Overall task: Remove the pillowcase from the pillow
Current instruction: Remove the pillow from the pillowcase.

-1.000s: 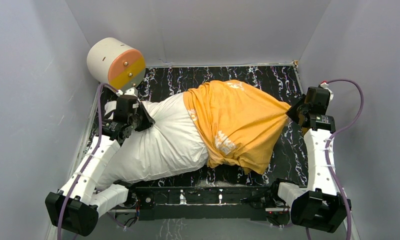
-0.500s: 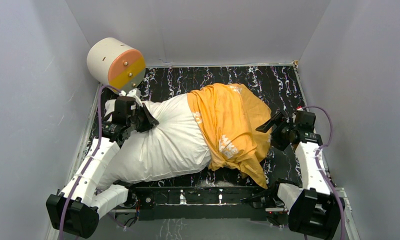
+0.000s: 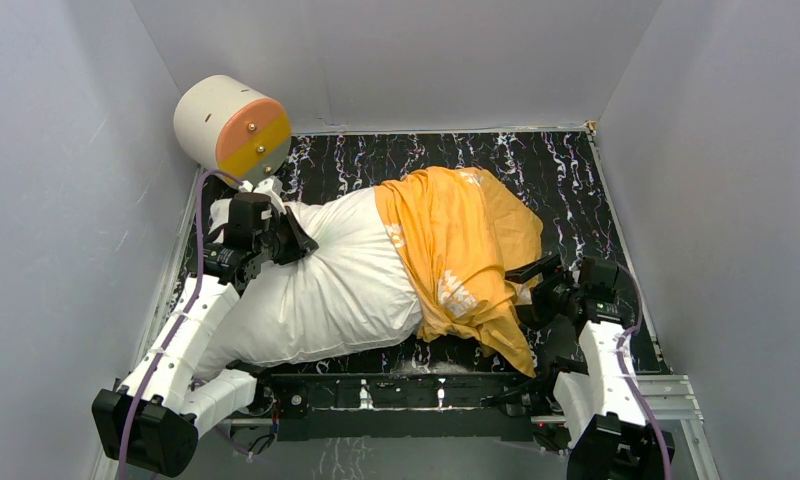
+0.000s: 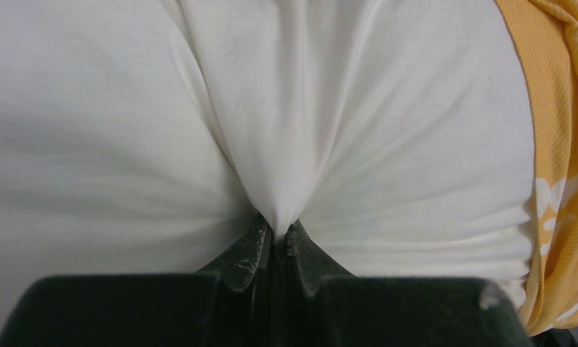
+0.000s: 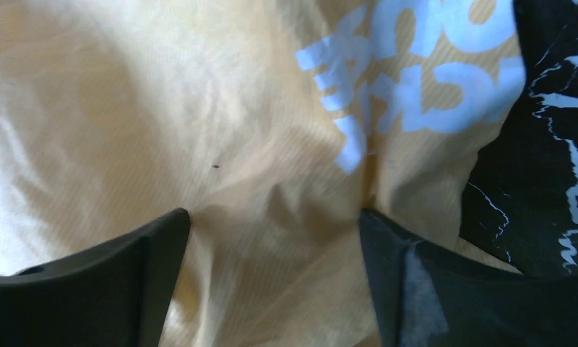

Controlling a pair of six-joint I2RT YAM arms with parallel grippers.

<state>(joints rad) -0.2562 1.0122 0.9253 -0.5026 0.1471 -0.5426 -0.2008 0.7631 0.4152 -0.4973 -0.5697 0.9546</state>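
The pillow lies across the counter, its left part bare and white. The pillowcase, orange-yellow side up, covers only the right end in loose, bunched folds. The left hand is pressed together on a small fold of the pillow at its left end, so it anchors the pillow. The right hand is spread wide and holds nothing; its fingers hang just over the near right folds of the pillowcase, beside the white lettering. I think two things can go wrong from here. If the right hand closes too deep, it may pinch the pillow together with the cloth, and the pull then drags both. Also the left pinch is thin, so a strong pull to the right may slip it free.
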